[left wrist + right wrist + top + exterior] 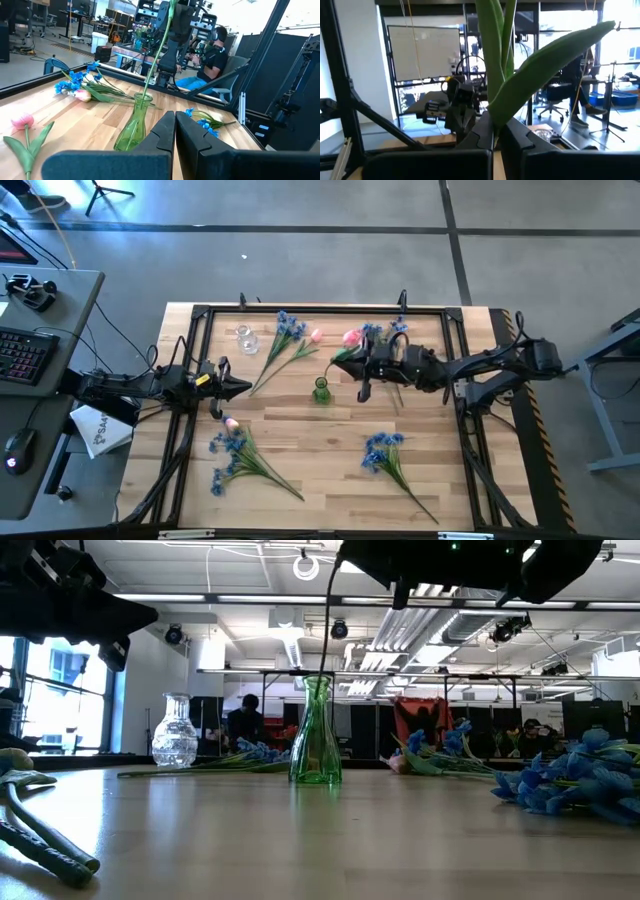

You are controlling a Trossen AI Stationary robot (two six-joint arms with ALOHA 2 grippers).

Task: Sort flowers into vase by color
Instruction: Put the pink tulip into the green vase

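I see right gripper point(362, 364) pinching pink tulip point(351, 338) by stem, above green vase point(321, 391), stem in its neck. Left gripper point(243, 387) pressed together, empty, left of vase.

Two black jointed arms, black cables trailing along them; left gripper point(240, 388) and right gripper point(352, 366) matte black, wedge-shaped fingers.

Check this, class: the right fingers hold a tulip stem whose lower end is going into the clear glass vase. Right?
Wrong vase. The right gripper holds the tulip stem, but the left wrist view shows its end in the green vase; the clear vase stands apart.
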